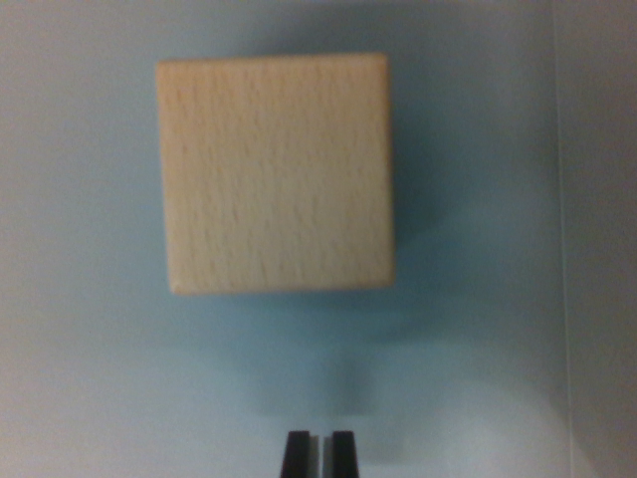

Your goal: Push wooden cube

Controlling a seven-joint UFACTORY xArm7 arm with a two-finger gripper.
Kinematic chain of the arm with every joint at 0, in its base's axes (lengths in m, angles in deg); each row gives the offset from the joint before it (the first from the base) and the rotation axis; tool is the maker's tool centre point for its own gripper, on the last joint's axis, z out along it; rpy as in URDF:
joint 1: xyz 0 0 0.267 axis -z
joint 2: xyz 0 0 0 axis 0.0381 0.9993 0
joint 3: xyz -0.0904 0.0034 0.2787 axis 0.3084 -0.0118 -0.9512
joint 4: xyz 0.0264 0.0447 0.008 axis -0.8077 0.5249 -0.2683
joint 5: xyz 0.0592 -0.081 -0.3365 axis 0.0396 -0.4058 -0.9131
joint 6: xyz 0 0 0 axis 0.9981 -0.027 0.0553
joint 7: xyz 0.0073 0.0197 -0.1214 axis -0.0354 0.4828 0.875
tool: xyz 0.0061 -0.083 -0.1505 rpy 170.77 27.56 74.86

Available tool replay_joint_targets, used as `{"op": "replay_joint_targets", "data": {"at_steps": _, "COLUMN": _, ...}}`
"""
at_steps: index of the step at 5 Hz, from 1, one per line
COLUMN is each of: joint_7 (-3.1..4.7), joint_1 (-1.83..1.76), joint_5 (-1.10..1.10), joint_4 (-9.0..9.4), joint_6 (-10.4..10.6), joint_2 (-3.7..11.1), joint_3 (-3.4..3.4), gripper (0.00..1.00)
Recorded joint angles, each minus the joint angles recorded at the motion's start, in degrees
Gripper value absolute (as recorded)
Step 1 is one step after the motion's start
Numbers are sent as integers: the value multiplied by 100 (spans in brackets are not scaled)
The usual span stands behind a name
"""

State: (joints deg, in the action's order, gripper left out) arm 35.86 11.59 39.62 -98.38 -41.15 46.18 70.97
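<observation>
Pale wooden cube (276,174) fills upper centre; keep your clenched gripper (319,454), bottom centre, aimed squarely at its near face.

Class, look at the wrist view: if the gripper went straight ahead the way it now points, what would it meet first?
Probably the wooden cube. The gripper, fingers nearly together, sits at the bottom edge, with bare surface between. The cube lies ahead, slightly toward the view's left; relative height is unclear.

Tool (318,450) cut off by bottom edge, only tips showing. Wooden cube (275,173) blurred, grain soft.
</observation>
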Motion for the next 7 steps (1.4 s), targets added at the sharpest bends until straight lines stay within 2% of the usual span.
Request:
{"op": "replay_joint_targets", "data": {"at_steps": 1, "joint_7": -25, "joint_1": 5, "joint_5": -4, "joint_4": -157, "joint_6": -67, "joint_2": 89, "joint_3": -18, "gripper": 100}}
{"op": "replay_joint_targets", "data": {"at_steps": 2, "joint_7": -25, "joint_1": 5, "joint_5": -4, "joint_4": -157, "joint_6": -67, "joint_2": 89, "joint_3": -18, "gripper": 100}}
{"op": "replay_joint_targets", "data": {"at_steps": 3, "joint_7": -56, "joint_1": 10, "joint_5": -9, "joint_4": -347, "joint_6": -148, "joint_2": 197, "joint_3": -39, "gripper": 100}}
{"op": "replay_joint_targets", "data": {"at_steps": 4, "joint_7": -56, "joint_1": 10, "joint_5": -9, "joint_4": -347, "joint_6": -148, "joint_2": 197, "joint_3": -39, "gripper": 100}}
{"op": "replay_joint_targets", "data": {"at_steps": 5, "joint_7": -88, "joint_1": 16, "joint_5": -14, "joint_4": -550, "joint_6": -234, "joint_2": 312, "joint_3": -63, "gripper": 100}}
{"op": "replay_joint_targets", "data": {"at_steps": 6, "joint_7": -88, "joint_1": 16, "joint_5": -14, "joint_4": -550, "joint_6": -234, "joint_2": 312, "joint_3": -63, "gripper": 100}}
{"op": "replay_joint_targets", "data": {"at_steps": 7, "joint_7": -126, "joint_1": 23, "joint_5": -20, "joint_4": -784, "joint_6": -333, "joint_2": 445, "joint_3": -89, "gripper": 100}}
